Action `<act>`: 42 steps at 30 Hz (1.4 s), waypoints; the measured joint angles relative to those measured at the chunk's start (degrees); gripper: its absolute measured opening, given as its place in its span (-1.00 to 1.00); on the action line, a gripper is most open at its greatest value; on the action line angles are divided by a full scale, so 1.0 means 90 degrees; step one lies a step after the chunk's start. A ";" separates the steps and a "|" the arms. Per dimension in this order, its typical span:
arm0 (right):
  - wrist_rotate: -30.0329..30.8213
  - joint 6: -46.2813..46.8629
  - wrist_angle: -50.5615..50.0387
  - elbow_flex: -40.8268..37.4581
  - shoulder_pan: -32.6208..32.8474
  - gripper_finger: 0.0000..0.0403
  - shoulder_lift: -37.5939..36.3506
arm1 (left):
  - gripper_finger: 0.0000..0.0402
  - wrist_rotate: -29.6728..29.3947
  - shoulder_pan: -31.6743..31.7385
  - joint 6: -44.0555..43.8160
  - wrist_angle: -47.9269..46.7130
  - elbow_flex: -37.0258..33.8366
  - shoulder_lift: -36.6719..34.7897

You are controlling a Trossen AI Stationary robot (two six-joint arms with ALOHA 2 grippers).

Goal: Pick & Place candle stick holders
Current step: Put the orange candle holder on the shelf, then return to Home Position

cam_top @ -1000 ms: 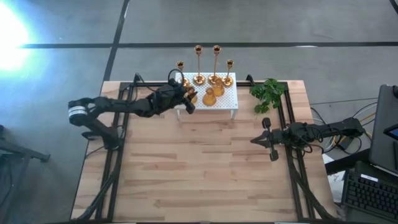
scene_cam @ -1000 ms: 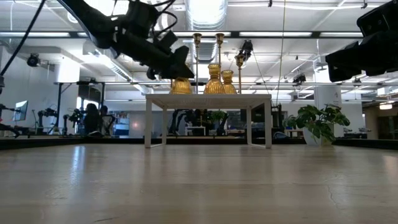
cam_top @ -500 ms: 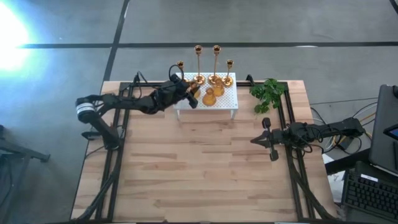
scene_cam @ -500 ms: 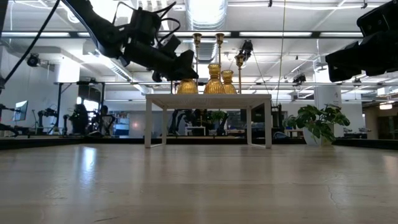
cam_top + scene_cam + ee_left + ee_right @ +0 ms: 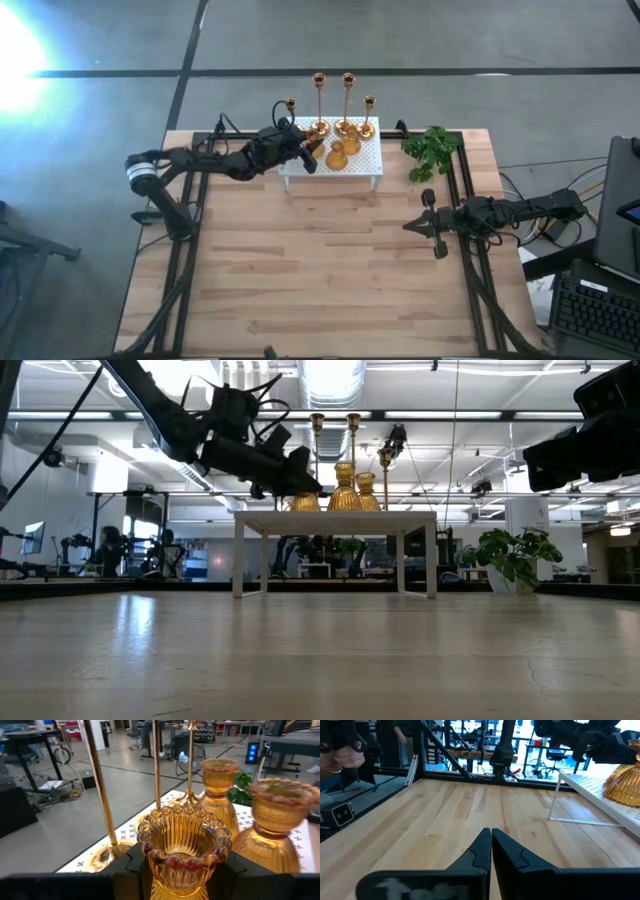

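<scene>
Left wrist view is showing my left gripper (image 5: 182, 870) clamping a short ribbed amber-gold holder (image 5: 182, 850) between its dark fingers (image 5: 132, 865), just above the white perforated stand (image 5: 335, 162). Two more squat holders (image 5: 272, 825) are standing on the stand near it, and thin tall stems (image 5: 100, 785) are rising on round bases along the stand's far edge. From above, my left arm is reaching across the table's back left part to the stand's left end. My right gripper (image 5: 491, 851) is hovering over the bare wooden table (image 5: 320, 270) at the right side, fingertips pressed together and holding nothing, near the green plant sprig (image 5: 430, 150).
</scene>
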 joint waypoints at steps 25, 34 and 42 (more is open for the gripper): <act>-0.0002 0.0000 0.0000 0.0002 0.0000 -0.96 0.0000 | -0.23 0.0152 0.0088 -0.0159 0.0026 0.0012 0.0150; -0.0002 0.0000 0.0000 0.0000 0.0000 -0.96 -0.0002 | -0.13 0.0154 0.0087 -0.0158 0.0005 0.0005 0.0158; -0.0002 0.0000 0.0000 0.0002 0.0000 -0.96 0.0000 | 0.00 0.0326 0.0082 -0.0212 -0.0047 -0.0007 0.0135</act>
